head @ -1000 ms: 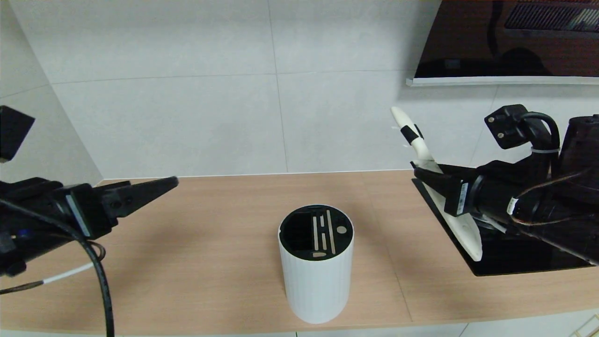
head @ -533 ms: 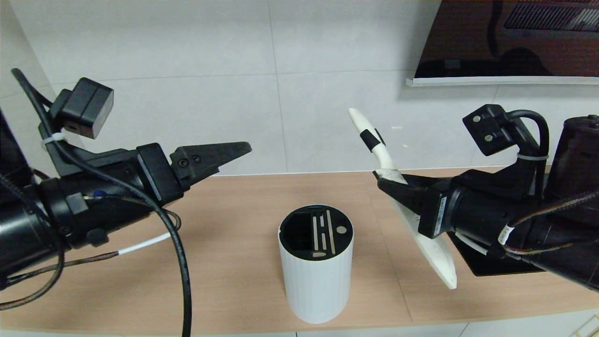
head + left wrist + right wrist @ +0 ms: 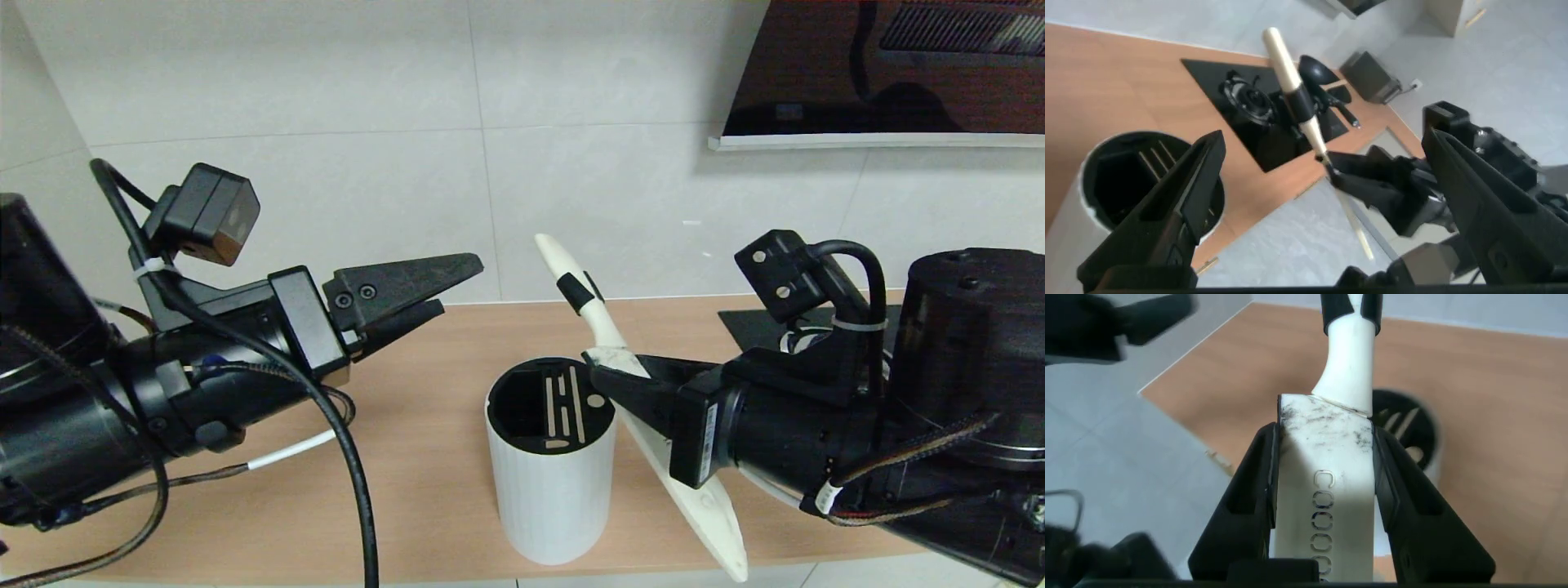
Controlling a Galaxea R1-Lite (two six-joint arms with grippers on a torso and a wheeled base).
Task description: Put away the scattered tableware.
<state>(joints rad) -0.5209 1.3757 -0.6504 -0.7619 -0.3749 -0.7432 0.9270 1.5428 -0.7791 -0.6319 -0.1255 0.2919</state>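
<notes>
Right gripper (image 3: 608, 376) was clamped on the white spatula (image 3: 606, 331), one finger on each side of the blade where it narrows into the handle. The handle, ringed by a black band, rose past the fingertips at a tilt. The wide blade ran back down under the gripper's body.

The white utensil holder (image 3: 555, 490) stood upright on the wooden counter (image 3: 408, 457), just beside and slightly below the right fingertips, on their inner side. Its black slotted top faced up. Whether the spatula blade touched the holder's wall could not be told; in the head view the two ran close alongside.

Left gripper (image 3: 457, 286) hung in the air with jaws apart, holding nothing. The holder sat below and ahead of its tips, well apart from them. The spatula handle lay straight across from it, between the two grippers.

A black cooktop (image 3: 1257, 122) lay on the counter behind the right gripper.
</notes>
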